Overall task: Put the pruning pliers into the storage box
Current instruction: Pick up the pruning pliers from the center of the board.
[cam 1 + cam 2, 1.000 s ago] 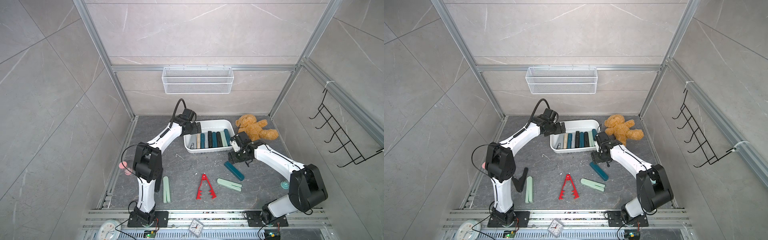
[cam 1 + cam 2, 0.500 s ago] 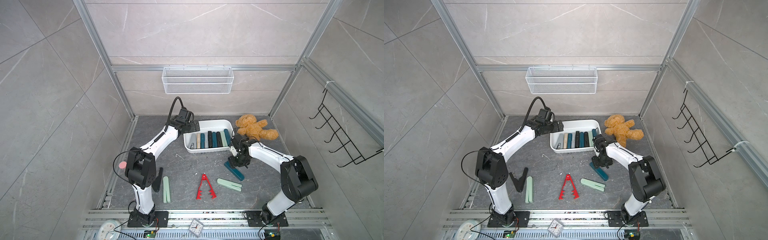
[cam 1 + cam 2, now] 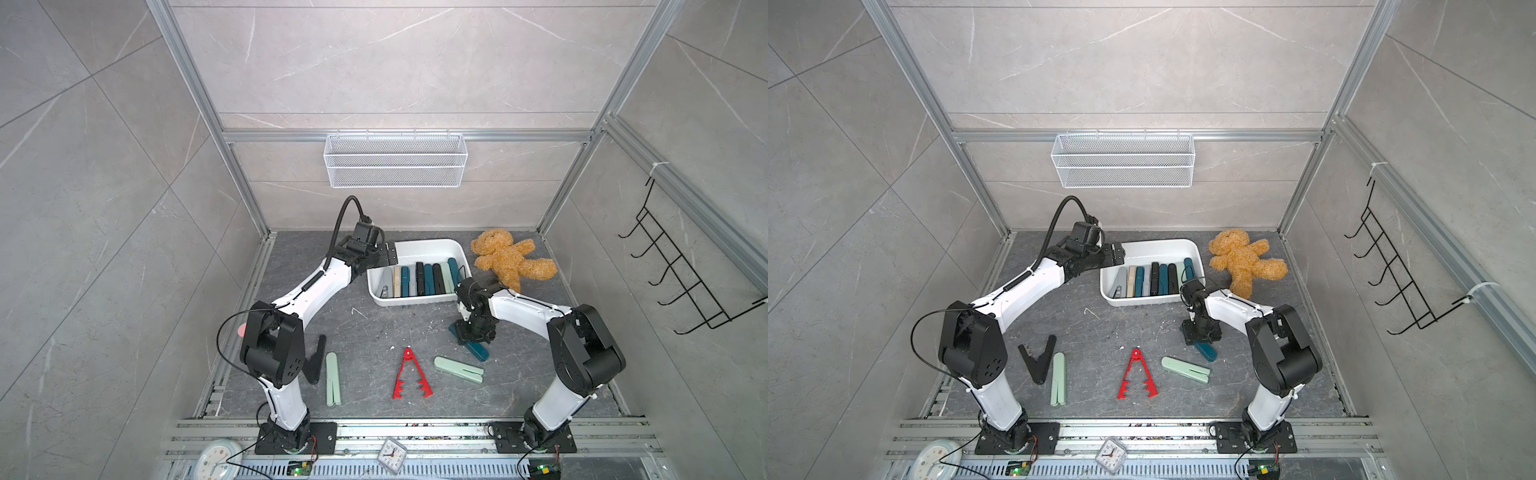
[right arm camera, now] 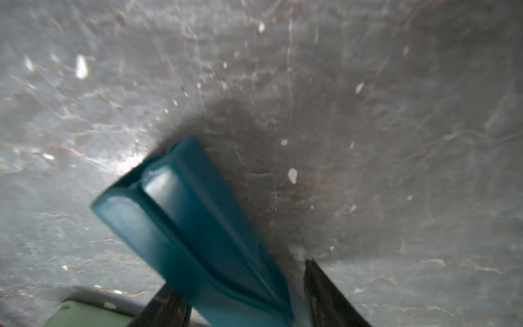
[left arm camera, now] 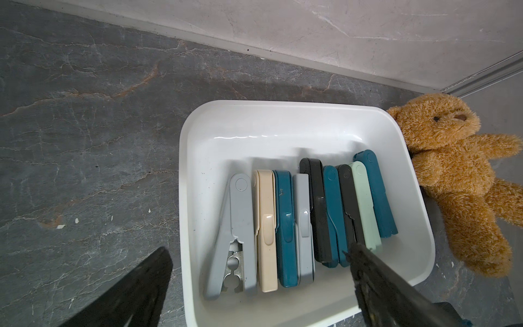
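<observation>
The white storage box (image 3: 419, 243) (image 3: 1158, 243) (image 5: 198, 127) holds several pruning pliers side by side in grey, beige, teal, black and mint. On the floor lie a teal pliers (image 3: 478, 351) (image 3: 1206, 351) (image 4: 198, 220), a mint one (image 3: 459, 369), a red toothed one (image 3: 409, 376), another mint one (image 3: 332, 379) and a black V-shaped one (image 3: 1038, 359). My right gripper (image 3: 473, 334) (image 4: 240, 283) points down with its jaws astride the teal pliers, a gap showing at one finger. My left gripper (image 3: 388, 253) (image 5: 258, 250) hangs wide open and empty over the box's left end.
A brown teddy bear (image 3: 507, 262) (image 5: 452, 170) lies against the box's right side. A white wire basket (image 3: 395, 160) hangs on the back wall, and black hooks (image 3: 681, 286) on the right wall. Two clocks (image 3: 388, 453) sit by the front rail.
My right gripper has come down over the teal pliers and its jaws have narrowed around it. The left arm's elbow has swung left while its gripper stays at the box's left end.
</observation>
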Controlling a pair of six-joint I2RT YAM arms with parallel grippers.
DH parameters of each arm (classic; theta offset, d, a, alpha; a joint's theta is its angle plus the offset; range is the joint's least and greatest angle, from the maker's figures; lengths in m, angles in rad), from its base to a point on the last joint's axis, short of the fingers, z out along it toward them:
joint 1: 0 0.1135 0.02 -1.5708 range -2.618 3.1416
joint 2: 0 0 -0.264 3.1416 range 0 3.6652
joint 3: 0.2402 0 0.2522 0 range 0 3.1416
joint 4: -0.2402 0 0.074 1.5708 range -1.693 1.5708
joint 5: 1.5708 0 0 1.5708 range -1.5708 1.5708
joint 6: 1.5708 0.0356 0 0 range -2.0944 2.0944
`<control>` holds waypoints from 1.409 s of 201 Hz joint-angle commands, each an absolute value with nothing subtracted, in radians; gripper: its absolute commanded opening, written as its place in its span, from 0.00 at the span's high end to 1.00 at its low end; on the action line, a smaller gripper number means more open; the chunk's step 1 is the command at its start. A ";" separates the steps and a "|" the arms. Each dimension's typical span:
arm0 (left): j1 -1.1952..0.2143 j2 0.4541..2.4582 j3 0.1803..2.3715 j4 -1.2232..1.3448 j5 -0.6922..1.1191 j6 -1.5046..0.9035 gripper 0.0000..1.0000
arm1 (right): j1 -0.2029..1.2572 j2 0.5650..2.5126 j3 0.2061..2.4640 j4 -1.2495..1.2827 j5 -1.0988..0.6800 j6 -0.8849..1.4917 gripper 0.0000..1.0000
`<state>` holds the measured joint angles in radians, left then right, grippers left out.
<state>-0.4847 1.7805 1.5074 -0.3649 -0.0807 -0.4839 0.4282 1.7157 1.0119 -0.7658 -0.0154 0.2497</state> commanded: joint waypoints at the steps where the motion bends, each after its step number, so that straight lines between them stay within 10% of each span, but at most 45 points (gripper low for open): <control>1: -0.485 1.736 1.508 -0.320 -0.106 -0.459 0.00 | 0.433 1.710 0.999 -0.734 -0.018 0.285 0.40; 147: -0.485 1.735 1.490 -0.348 -0.128 -0.454 0.00 | 0.432 1.727 1.018 -0.637 0.010 0.351 0.76; 238: -0.485 1.725 1.473 -0.359 -0.158 -0.446 0.00 | 0.430 1.740 1.031 -0.643 0.062 0.375 0.47; 283: -0.483 1.721 1.466 -0.362 -0.166 -0.443 0.00 | 0.431 1.722 1.026 -0.642 0.055 0.382 0.66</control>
<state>-0.4847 1.7679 1.4734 -0.3664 -0.1402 -0.4675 0.4282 1.7264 1.0100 -0.6384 0.0364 0.3645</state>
